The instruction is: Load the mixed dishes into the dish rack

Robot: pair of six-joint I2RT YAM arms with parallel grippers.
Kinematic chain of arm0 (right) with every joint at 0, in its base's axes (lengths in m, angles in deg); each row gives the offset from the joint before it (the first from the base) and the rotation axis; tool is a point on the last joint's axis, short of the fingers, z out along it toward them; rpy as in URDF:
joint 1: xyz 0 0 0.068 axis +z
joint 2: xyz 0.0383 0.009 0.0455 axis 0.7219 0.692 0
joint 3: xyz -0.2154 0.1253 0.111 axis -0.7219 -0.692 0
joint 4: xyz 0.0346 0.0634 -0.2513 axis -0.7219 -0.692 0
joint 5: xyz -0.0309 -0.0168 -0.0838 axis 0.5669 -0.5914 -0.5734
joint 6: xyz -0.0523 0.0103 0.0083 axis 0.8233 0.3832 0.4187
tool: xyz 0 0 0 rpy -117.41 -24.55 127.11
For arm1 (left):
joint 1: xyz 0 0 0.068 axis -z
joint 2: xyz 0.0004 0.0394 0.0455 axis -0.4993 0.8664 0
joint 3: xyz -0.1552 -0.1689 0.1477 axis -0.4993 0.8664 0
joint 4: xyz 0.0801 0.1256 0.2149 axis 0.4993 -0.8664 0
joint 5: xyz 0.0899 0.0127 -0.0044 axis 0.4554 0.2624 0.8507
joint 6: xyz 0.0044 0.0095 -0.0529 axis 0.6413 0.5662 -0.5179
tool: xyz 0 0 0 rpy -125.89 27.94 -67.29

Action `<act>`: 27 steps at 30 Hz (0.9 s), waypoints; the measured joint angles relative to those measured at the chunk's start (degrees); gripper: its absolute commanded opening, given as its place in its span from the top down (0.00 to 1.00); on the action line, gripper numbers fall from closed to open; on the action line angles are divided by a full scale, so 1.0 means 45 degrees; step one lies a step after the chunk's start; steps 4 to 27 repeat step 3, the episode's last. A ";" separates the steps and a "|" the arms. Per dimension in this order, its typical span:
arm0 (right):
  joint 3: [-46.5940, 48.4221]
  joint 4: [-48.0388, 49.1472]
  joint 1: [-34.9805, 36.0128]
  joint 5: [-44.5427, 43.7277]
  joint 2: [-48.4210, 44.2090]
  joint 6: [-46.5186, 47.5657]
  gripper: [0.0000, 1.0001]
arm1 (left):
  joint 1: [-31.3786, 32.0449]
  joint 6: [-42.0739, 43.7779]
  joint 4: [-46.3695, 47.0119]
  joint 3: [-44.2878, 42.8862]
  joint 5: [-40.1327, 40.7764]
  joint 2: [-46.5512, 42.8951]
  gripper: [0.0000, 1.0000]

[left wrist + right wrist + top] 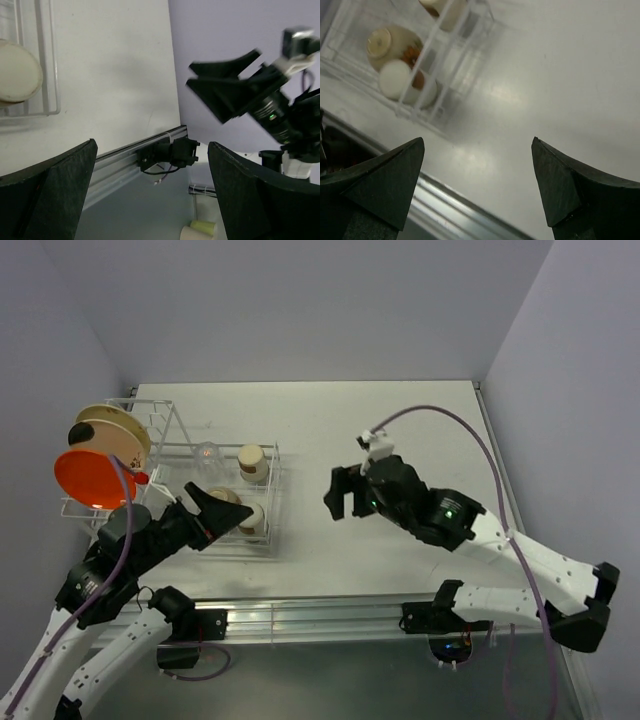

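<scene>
**A:** Quick, where's your load?

**B:** Everything I can find is in the dish rack (272,480). The orange plate (88,478) and brown-marked dish (118,440) stand on edge in the upright slots, which suits flat pieces. The clear glass (207,452) and a tan cup (252,462) stand in the low basket. Two more cream-tan pieces (252,518) sit at its near side. I can't tell which cream piece is the bowl.

**A:** And your grippers?

**B:** On your right gripper (345,502) the fingers are wide apart with nothing between them. It hangs over the bare table (400,420), right of the rack. Your left gripper (212,515) is spread and empty too, held well above the basket and those cream-tan pieces.

**A:** Why there?

**B:** My guess is a let-go posture. I see no loose dish on the table, so loading looks done or nearly done.
</scene>
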 measured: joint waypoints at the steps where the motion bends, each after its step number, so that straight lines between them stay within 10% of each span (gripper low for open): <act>1: -0.0743 -0.0209 0.0000 0.0185 -0.0670 -0.0389 0.05 | 0.0000 -0.0005 0.0330 0.0141 0.0000 0.0000 0.01; 27: -0.1962 -0.0699 0.0000 0.0525 -0.1948 -0.1137 0.03 | 0.0000 -0.0024 0.0845 0.0457 -0.0068 0.0029 0.01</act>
